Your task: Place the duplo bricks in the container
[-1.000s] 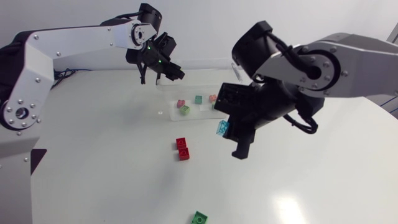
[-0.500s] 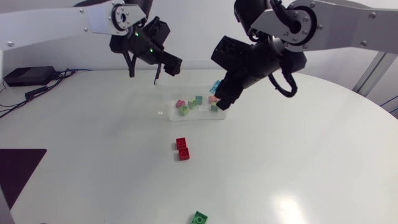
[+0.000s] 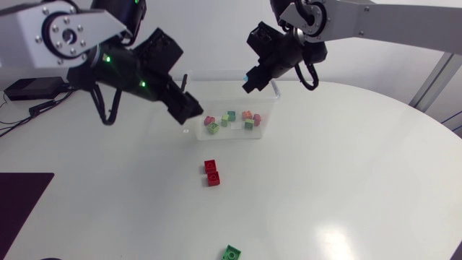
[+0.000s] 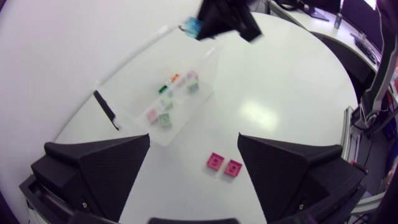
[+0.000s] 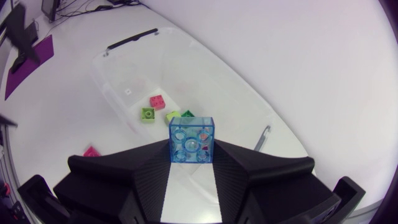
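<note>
Right pincer (image 3: 253,76) grips a translucent blue duplo brick (image 5: 191,140) high above the clear plastic container (image 5: 109,87). Dropped from there, it may hit the rim or the small bricks inside and bounce out. Left pincer (image 4: 194,140), wide open, hangs near the container's corner and could nudge it. Two red duplo bricks (image 3: 211,172) and a green duplo brick (image 3: 231,252) wait on the white desk (image 3: 346,180).

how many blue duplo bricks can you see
1: the translucent blue square brick, clamped in the right gripper above the clear plastic container. None shows inside it, though some may be hidden.
</note>
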Robot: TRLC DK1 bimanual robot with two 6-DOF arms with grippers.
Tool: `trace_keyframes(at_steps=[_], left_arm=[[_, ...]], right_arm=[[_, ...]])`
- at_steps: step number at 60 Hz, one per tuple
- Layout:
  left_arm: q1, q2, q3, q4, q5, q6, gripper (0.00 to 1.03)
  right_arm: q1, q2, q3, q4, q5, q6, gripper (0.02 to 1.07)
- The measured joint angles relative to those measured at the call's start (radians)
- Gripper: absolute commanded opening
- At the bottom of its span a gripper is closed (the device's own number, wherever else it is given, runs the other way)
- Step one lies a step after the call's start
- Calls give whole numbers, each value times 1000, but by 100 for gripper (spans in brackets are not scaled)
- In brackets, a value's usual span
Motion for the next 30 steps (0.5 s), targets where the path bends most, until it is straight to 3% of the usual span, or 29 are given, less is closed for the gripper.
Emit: trace_keyframes(at_steps=[24,30], left_arm=[[-179,-186,-327,-2,27,70,99],[-212,-185,-383,-21,27,90,98]], right_arm=[[-42,285,359,-65,0,32,39],[-45,348,438,-86,0,32,48]])
